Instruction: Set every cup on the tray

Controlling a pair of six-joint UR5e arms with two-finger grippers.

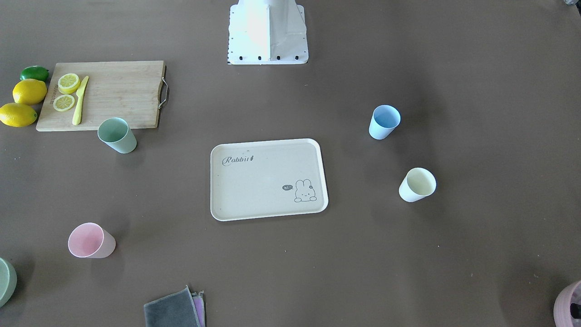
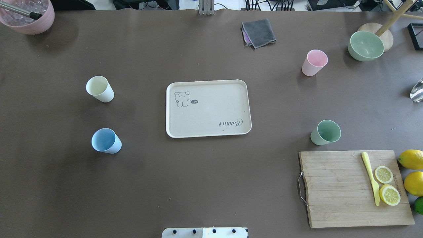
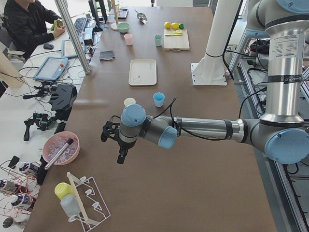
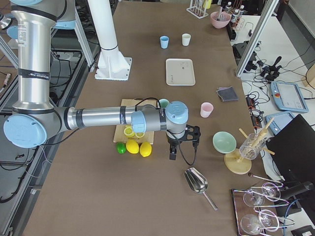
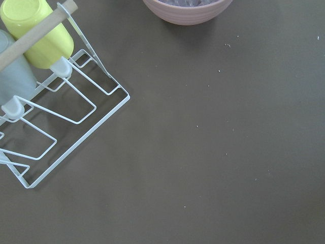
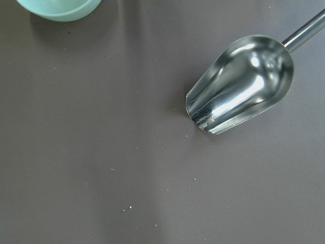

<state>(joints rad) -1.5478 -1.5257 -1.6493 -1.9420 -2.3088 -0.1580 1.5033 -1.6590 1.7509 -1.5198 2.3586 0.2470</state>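
The cream tray (image 1: pixel 265 181) with "Rabbit" lettering lies mid-table with nothing on it; it also shows in the overhead view (image 2: pixel 211 110). Four cups stand upright on the table around it. The green cup (image 2: pixel 326 132) is by the cutting board and the pink cup (image 2: pixel 314 62) is further out. The blue cup (image 2: pixel 106 140) and cream-yellow cup (image 2: pixel 99 89) stand on the other side. My left gripper (image 3: pixel 112 146) hovers high above the table near the pink bowl of ice and the wire rack. My right gripper (image 4: pixel 183 147) hovers near the lemons. Both are open.
A wooden cutting board (image 2: pixel 343 188) holds lemon slices and a yellow knife, with lemons (image 2: pixel 411 159) beside it. A green bowl (image 2: pixel 365 45), a grey cloth (image 2: pixel 259 32), a pink bowl of ice (image 2: pixel 28 15), a metal scoop (image 6: pixel 241 86) and a wire rack (image 5: pixel 66 122) stand around.
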